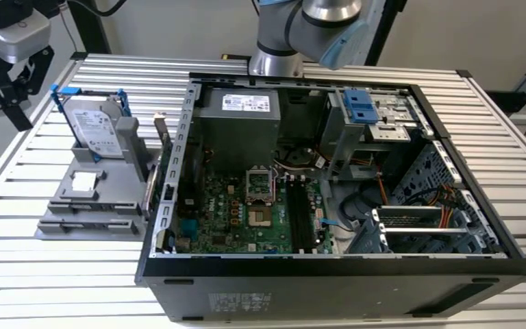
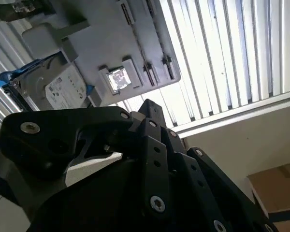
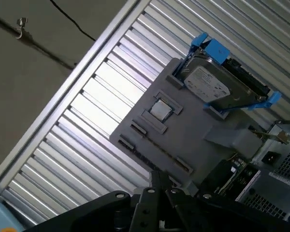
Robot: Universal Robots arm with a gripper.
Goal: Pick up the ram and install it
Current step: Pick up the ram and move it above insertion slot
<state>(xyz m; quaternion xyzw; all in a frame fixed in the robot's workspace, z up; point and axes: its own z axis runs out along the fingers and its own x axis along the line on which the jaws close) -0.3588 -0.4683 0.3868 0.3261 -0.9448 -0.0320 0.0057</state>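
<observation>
Black gripper (image 3: 162, 184) linkage sits closest in both wrist views; its jaws are together. Next to its tip in the first wrist view, a thin dark strip lies edge-on in the long slot of the grey holder (image 3: 193, 135). It seems to be the ram (image 3: 154, 155), though its colour is unclear.

Further along the holder sit a small square chip (image 3: 159, 110) and an upright hard drive (image 3: 217, 87) in a blue frame.

In the exterior view the gripper hangs off the holder's left side. A bracketed card (image 1: 159, 147) stands between the holder and the open case (image 1: 336, 264), whose motherboard (image 1: 231, 205) carries black slots (image 1: 297, 205).
</observation>
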